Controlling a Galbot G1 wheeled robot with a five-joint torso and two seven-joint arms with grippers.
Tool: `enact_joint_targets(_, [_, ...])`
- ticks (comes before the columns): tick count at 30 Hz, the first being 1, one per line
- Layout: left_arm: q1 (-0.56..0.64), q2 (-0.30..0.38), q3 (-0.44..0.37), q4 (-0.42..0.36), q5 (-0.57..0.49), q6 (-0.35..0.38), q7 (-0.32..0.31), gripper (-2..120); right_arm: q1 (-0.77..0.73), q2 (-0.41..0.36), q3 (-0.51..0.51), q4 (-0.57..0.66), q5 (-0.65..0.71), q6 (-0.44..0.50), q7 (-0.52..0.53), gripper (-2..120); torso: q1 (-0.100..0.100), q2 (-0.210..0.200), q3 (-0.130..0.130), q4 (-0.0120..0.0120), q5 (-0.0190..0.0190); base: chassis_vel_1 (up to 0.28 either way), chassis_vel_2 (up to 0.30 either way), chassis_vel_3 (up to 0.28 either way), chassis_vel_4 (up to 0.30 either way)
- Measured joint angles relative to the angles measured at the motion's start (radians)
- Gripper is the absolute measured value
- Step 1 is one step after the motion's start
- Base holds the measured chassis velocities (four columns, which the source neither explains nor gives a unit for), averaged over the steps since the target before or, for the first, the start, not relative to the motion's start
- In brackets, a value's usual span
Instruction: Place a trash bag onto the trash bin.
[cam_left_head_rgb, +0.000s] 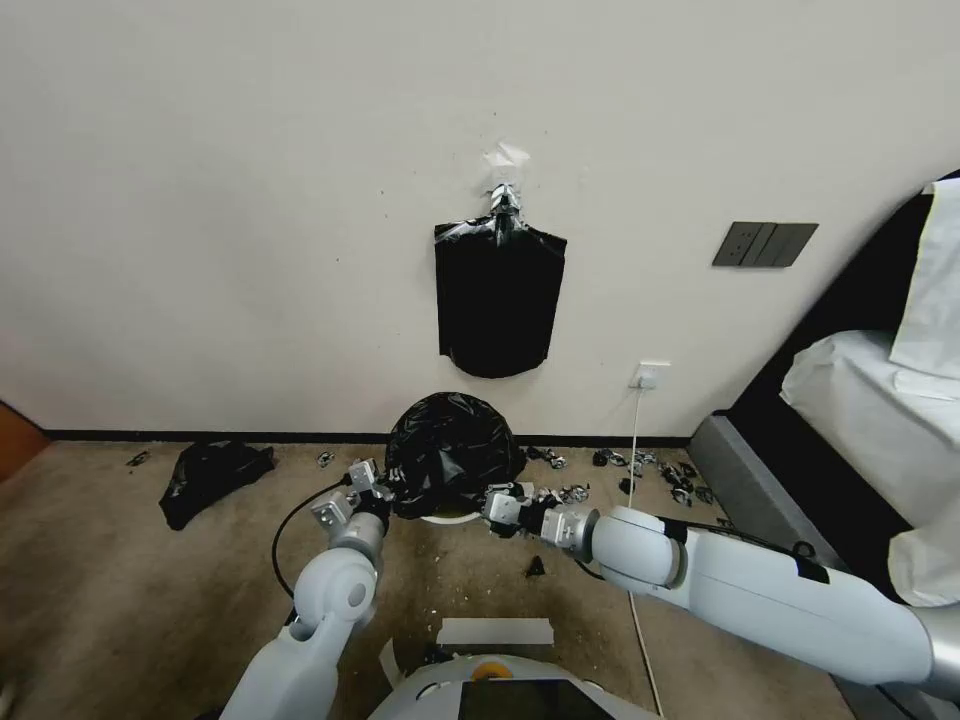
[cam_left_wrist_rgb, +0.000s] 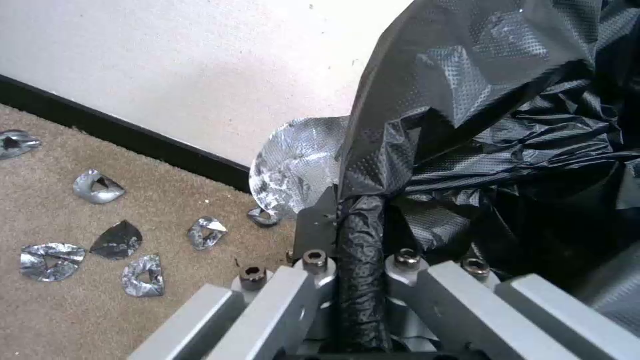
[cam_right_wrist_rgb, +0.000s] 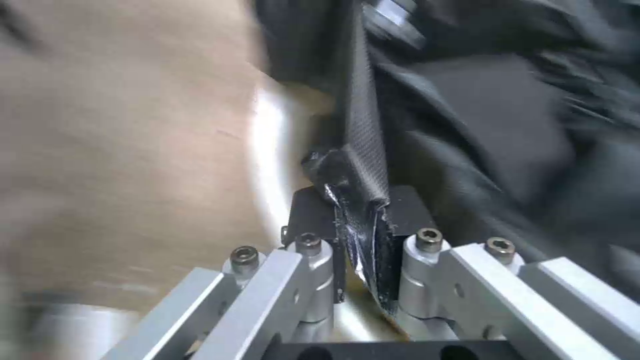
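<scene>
Down on the floor by the far wall, the trash bag (cam_left_head_rgb: 450, 450) sat like a puffy black hat over the trash bin (cam_left_head_rgb: 445, 517). Only a thin bit of cream rim peeked out at the near bottom.

My left tool (cam_left_head_rgb: 385, 487) was on the left side of the bag. It was pinched tight on a twisted fold of the bag (cam_left_wrist_rgb: 360, 260). My right tool (cam_left_head_rgb: 497, 507) was on the right side. It was pinched tight too, on a stretched strip of the bag (cam_right_wrist_rgb: 360, 210).

I thought a few things could go wrong. The plastic was very thin, and the strip in my right tool looked pulled hard. If I tugged more, it could rip. Little shiny scraps (cam_left_wrist_rgb: 100, 186) already lay on the carpet (cam_left_head_rgb: 120, 600) close by.

The bag also looked full of air on top. If I let go, it might pop back up off the rim.

The bin looked light. If one tool pulled harder than the other, the bin could tip or slide away.

A squashed black heap (cam_left_head_rgb: 212, 478) lay well to the left. More bags hung from a clip (cam_left_head_rgb: 497, 295) on the wall.
</scene>
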Motion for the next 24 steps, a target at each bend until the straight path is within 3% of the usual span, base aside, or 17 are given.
enact_joint_targets(4, [0.001, -0.005, 0.001, 0.004, 0.006, 0.000, 0.001, 1, 0.031, 0.001, -0.012, 0.017, 0.093, -0.017, -0.024, 8, 0.000, 0.000, 0.000, 0.0000, -0.0001, 0.000, 0.000, 0.000, 0.000])
enact_joint_targets(10, [0.003, -0.007, -0.001, 0.004, 0.005, 0.001, 0.001, 1, 0.031, -0.007, -0.008, 0.018, 0.124, -0.030, -0.078, 8, 0.000, 0.000, 0.000, 0.0002, -0.0001, 0.000, 0.000, 0.000, 0.000])
enact_joint_targets(16, [0.002, 0.006, -0.015, -0.020, -0.054, 0.023, -0.006, 1, -0.088, -0.022, 0.033, -0.031, 0.020, -0.010, -0.144, 8, 0.000, 0.000, 0.000, -0.0002, 0.0002, 0.000, 0.000, 0.000, 0.000])
enact_joint_targets(24, [0.018, 0.006, -0.018, -0.049, -0.096, 0.057, -0.016, 1, -0.124, 0.003, 0.063, -0.128, -0.058, 0.027, -0.158, 8, 0.000, 0.000, 0.000, 0.0002, 0.0000, 0.000, 0.000, 0.000, 0.000])
